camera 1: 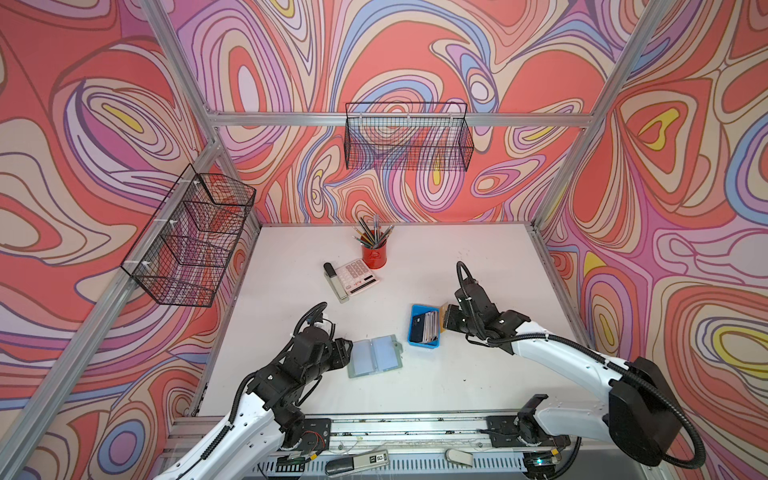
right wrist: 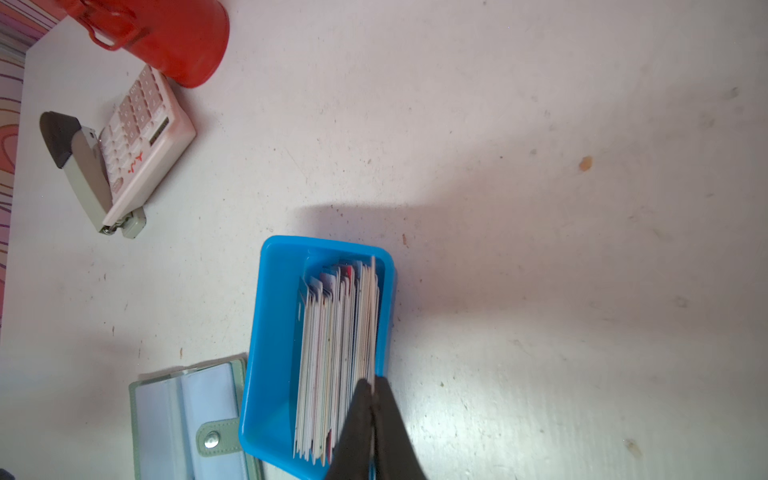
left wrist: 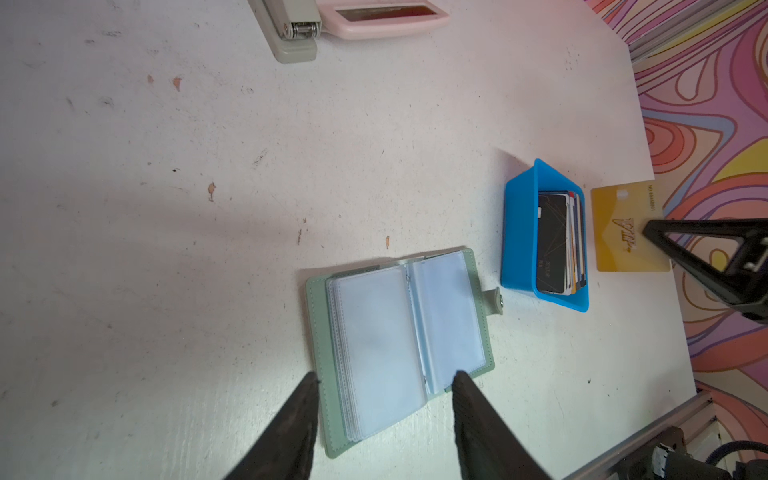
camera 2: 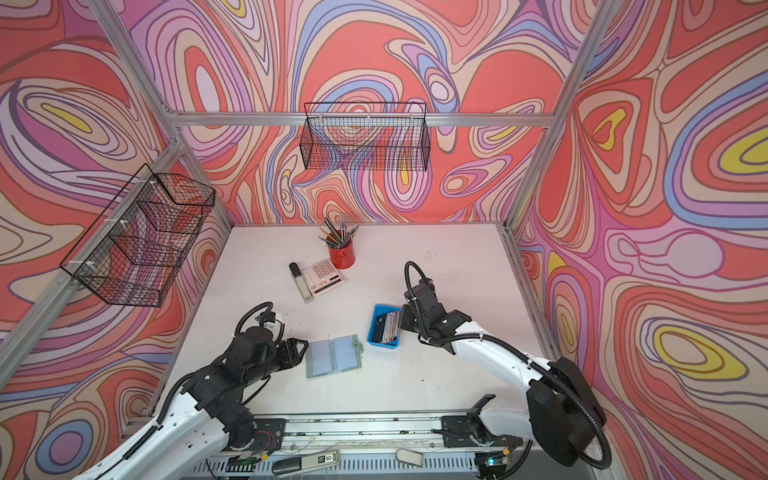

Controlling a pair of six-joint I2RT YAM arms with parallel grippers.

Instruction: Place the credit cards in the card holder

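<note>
Top views: card holder (camera 1: 375, 355) lies open just beside the blue tray (camera 1: 415, 340); a low carry by my R gripper (camera 1: 445, 320) could clip the rim & spill the credit cards (camera 1: 428, 326). L wrist: R jaws pinch one gold card (left wrist: 623, 232) by a thin margin, so it may swivel or slip; my L gripper (left wrist: 384, 399), jaws half-spread, hovers above the holder's edge nearest me – not pressing. R wrist: pads (right wrist: 361, 415) clamped tight on that card, seen edge-on beside the stack.
</note>
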